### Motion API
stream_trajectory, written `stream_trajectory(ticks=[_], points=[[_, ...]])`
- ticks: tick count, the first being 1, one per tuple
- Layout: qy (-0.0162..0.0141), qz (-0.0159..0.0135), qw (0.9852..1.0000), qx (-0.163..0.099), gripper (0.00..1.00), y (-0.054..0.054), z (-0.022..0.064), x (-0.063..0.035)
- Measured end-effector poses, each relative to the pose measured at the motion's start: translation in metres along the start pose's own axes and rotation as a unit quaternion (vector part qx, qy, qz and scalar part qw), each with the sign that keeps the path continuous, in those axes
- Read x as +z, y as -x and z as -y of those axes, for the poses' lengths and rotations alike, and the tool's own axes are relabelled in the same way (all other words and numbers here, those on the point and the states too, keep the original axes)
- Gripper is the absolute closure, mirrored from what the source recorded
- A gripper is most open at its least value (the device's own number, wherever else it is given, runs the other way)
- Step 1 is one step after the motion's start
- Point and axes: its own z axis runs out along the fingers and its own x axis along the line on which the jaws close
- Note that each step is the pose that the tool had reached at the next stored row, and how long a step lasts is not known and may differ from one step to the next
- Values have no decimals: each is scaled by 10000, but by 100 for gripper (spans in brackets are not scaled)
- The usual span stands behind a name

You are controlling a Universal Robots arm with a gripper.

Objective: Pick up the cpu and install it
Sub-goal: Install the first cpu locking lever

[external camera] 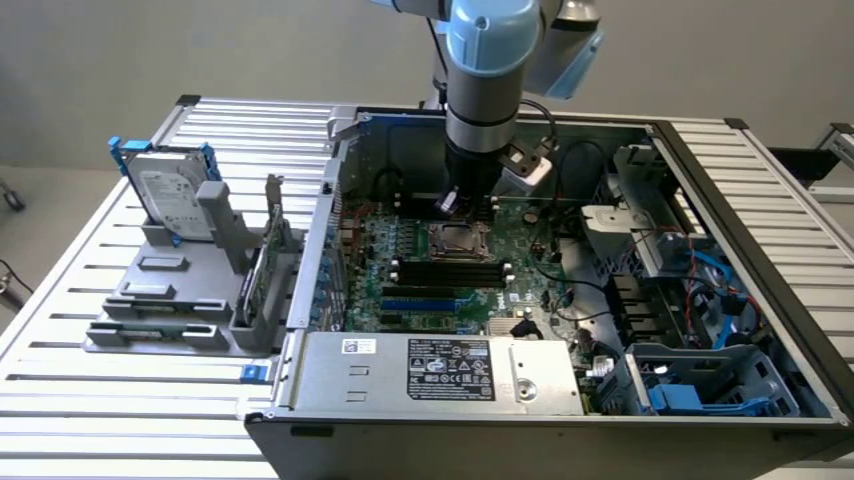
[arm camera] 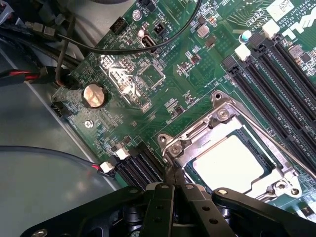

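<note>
Wrist view gives me one flat silver-grey square cpu (arm camera: 228,160) seated in its metal-framed socket (arm camera: 217,111), near corner cut off; my fingers (arm camera: 174,190) pinched together, empty.

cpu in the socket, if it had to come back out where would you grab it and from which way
Judging by its pose, the cpu lies flat inside the socket frame, top face up, with metal close around its edges. So come straight down from above and pinch two opposite edges; a sideways approach looks blocked by the frame. The shut gripper sits at the frame's corner.
</note>
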Motion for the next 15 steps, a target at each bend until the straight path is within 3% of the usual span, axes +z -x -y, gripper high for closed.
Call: stream_trajectory(ticks=[9,15], points=[[-93,-70,9999,14,89,5,-10,-2],[-106,-84,9999,18,89,9,-25,-4]])
